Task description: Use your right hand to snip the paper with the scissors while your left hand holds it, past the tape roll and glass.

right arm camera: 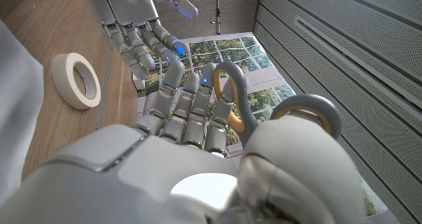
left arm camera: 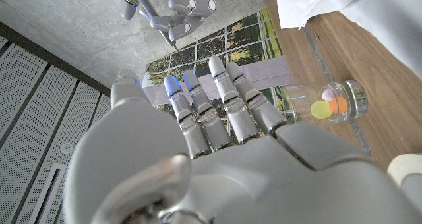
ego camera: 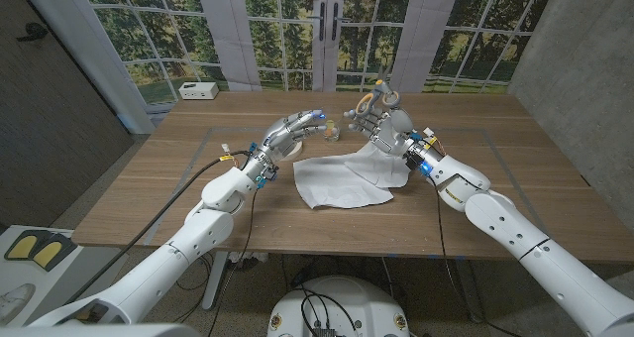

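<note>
A white sheet of paper [ego camera: 342, 180] lies rumpled on the wooden table [ego camera: 149, 193], its far side bulging up under my right hand [ego camera: 388, 129]. That hand holds the grey-handled scissors [ego camera: 368, 101] above the paper's far edge; the handle loops [right arm camera: 232, 99] sit around its fingers. My left hand [ego camera: 293, 132] hovers over the table to the left of the paper, fingers stretched out and holding nothing. The small glass [ego camera: 332, 132] stands between the two hands; coloured dots show on it [left arm camera: 333, 104]. The tape roll [right arm camera: 76, 79] lies on the table near the left hand [right arm camera: 142, 23].
A small white box [ego camera: 199, 90] sits at the table's far left corner. Windows and a door stand behind the table. Bare wood stretches to the right of the paper and along the near edge.
</note>
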Controlling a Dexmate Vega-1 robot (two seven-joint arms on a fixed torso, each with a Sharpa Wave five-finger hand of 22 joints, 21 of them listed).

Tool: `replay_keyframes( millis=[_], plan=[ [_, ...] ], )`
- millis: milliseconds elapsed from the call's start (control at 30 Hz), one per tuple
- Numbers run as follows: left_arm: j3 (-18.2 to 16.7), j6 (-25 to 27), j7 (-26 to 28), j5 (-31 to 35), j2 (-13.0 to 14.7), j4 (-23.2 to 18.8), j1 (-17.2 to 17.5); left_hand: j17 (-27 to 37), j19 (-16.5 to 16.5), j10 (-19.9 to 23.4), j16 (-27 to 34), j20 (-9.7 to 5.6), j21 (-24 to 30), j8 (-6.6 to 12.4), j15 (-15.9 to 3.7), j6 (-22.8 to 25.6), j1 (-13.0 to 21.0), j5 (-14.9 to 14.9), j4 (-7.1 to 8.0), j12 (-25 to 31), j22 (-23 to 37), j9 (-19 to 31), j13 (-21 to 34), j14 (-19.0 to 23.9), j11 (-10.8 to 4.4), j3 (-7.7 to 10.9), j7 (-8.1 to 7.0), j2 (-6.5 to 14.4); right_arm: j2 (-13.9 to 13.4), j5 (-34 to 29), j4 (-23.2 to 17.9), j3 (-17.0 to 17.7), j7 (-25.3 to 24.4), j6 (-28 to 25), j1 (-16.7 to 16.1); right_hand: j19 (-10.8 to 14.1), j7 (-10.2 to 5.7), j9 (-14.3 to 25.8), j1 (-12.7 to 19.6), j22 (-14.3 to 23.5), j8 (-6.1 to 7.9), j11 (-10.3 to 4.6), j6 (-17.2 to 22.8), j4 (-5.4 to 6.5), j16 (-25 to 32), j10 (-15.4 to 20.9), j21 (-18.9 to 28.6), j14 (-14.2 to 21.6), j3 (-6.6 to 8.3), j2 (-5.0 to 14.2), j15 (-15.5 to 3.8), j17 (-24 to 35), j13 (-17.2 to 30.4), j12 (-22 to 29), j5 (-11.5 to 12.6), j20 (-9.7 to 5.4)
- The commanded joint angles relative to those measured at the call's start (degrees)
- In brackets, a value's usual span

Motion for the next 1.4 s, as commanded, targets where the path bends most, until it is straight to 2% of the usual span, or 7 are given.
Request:
replay_keyframes(
  millis=[33,300,600,900,1033,1400],
  plan=[
    [0.0,0.1,0.2,0.2,0.1,0.1,0.1,0.3,0.1,0.4,0.1,-0.42,-0.2,-0.14,-6.57,0.5,0.1,0.3,-0.07,-0.1,0.1,0.0,0.1,0.5,-0.11,-0.52,-0.16,0.5,-0.9,-0.5,-0.9,0.4,-0.6,0.8,-1.1,0.1,0.31,-1.0,-0.3,0.1,-0.63,0.33,-0.7,-0.05,-0.3,-0.9,-0.3,-0.6,-0.27,0.05,-2.97,-0.2,-0.6,-1.0,0.3,0.6],
    [-0.2,0.1,1.0,0.6,0.5,-0.4,0.6,0.3,0.1,0.5,0.1,-0.43,-0.2,-0.17,-6.58,0.6,0.1,0.4,-0.07,-0.1,0.1,0.0,0.1,0.6,-0.11,-0.66,-0.15,0.5,-1.8,-0.9,-1.6,0.7,-1.1,1.1,-1.7,0.1,0.17,-1.9,-0.6,0.1,-1.09,0.54,-0.6,0.07,-0.7,-1.1,-0.6,-0.8,-0.32,0.13,-2.71,-0.4,-1.4,-1.7,0.3,0.67],
    [0.0,0.3,0.9,0.6,0.5,-0.3,0.5,0.3,0.1,0.5,0.1,-0.37,-0.3,-0.21,-6.58,0.7,0.2,0.4,-0.07,-0.2,0.1,0.0,0.1,0.7,-0.11,-0.79,-0.16,0.6,-2.1,-0.8,-2.0,0.9,-1.8,1.1,-2.3,0.1,-0.13,-3.1,0.3,0.1,-1.4,0.48,0.2,-0.37,-0.9,-0.4,-0.9,-0.7,0.17,0.61,-2.76,-0.8,-2.5,-2.2,0.6,0.51],
    [0.1,0.2,1.2,1.0,0.4,-0.2,0.3,0.3,0.1,0.5,0.0,-0.4,-0.3,-0.27,-6.58,0.7,0.3,0.4,-0.06,-0.2,0.1,0.0,0.1,0.7,-0.1,-0.91,-0.17,0.6,-2.2,-0.7,-2.0,0.9,-2.1,1.1,-2.3,0.3,-0.37,-2.6,1.1,0.2,-0.7,0.39,0.6,-0.76,-1.0,0.4,-1.2,-0.2,0.64,1.17,-3.02,-1.0,-3.4,-2.6,0.8,0.19],
    [0.2,0.2,1.1,1.1,0.3,-0.1,0.2,0.3,0.0,0.6,0.0,-0.37,-0.3,-0.3,-6.58,0.7,0.3,0.4,-0.04,-0.3,0.1,0.0,0.1,0.7,-0.1,-0.99,-0.17,0.6,-2.1,-0.5,-1.9,0.8,-2.2,1.0,-2.3,0.3,-1.0,-2.2,2.6,0.2,0.04,-0.68,1.5,-1.39,-1.0,1.6,-1.4,0.1,1.42,2.05,-3.55,-1.2,-4.1,-2.7,1.0,0.11],
    [0.4,0.4,1.0,1.2,0.2,0.1,-0.4,0.3,0.2,0.6,0.0,-0.43,-0.2,-0.33,-6.58,0.8,0.3,0.4,-0.02,-0.3,0.1,0.0,0.1,0.7,-0.1,-1.16,-0.16,0.7,-2.2,-0.3,-2.1,1.3,-2.2,1.4,-2.6,0.5,-0.82,-2.1,3.0,0.2,0.73,-0.37,2.6,-1.63,-1.1,2.1,-1.6,0.5,1.63,2.32,-3.64,-1.4,-4.9,-3.2,1.0,-0.07]
  ],
)
